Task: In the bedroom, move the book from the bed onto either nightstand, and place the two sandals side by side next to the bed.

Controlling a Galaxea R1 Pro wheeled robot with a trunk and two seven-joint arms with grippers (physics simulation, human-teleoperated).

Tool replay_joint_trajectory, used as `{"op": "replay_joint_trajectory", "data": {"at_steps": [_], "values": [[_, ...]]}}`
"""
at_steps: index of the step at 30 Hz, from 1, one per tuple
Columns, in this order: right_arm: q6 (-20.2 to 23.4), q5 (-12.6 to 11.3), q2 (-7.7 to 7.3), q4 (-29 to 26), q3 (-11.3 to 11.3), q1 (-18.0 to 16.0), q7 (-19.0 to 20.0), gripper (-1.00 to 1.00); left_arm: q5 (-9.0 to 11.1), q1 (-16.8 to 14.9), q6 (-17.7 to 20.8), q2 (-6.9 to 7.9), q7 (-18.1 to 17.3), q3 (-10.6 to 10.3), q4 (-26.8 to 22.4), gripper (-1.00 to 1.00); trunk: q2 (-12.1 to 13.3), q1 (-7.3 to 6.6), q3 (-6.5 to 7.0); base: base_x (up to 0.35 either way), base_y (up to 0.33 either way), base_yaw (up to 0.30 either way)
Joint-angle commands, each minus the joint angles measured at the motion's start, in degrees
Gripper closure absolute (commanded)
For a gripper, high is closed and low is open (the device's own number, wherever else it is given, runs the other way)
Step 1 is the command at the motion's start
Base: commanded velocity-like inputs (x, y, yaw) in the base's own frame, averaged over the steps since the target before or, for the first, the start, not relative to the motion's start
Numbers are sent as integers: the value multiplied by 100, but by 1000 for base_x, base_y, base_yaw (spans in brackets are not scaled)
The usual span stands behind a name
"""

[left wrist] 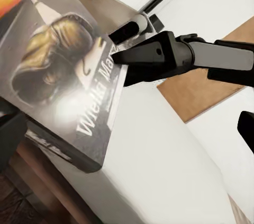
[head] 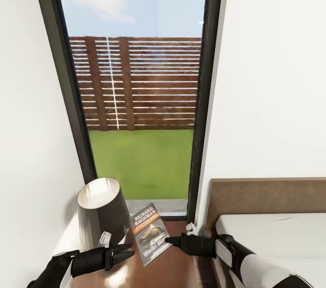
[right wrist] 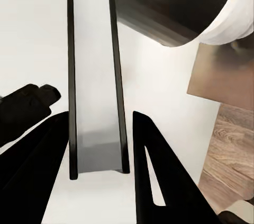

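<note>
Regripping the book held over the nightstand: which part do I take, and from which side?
Take the book by its long right edge, coming from the bed side with the right end effector. It is thin and cover-up, and the lamp crowds its left side.

The book (head: 151,232) is held over the nightstand (head: 174,267), right of the lamp (head: 100,215); the bed (head: 267,215) stands right of the nightstand, window (head: 136,84) behind

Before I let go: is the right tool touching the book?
Touching. In the left wrist view the right tool tips meet the book at its cover edge, no gap.
</note>
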Motion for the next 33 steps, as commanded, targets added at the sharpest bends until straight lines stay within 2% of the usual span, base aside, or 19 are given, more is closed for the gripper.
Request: {"op": "replay_joint_trajectory", "data": {"at_steps": [1,5,10,13,23,33], "values": [[111,-61,1,-139,29,-11,3,100,-61,-4,59,-7,-35,37,-4,-100,-5,2,-3,0,0,0],[174,-77,-28,-458,8,-24,3,100,-61,-4,58,-8,-7,41,-4,-100,-5,2,-3,0,0,0],[188,-78,-44,-553,-2,-27,-3,100,-59,-4,58,-8,224,37,-4,-100,-5,2,-3,0,0,0],[190,-83,-43,-565,-8,-24,-1,100,-53,-4,58,-8,367,36,-3,-100,-125,68,-57,0,0,0],[182,-84,-44,-564,-19,-24,1,100,-50,-4,58,-17,421,28,5,-100,-526,288,-236,0,0,0],[173,-112,-35,-552,-19,-23,42,100,-44,-4,58,-17,419,35,13,-100,-526,288,-236,0,0,0]]}}
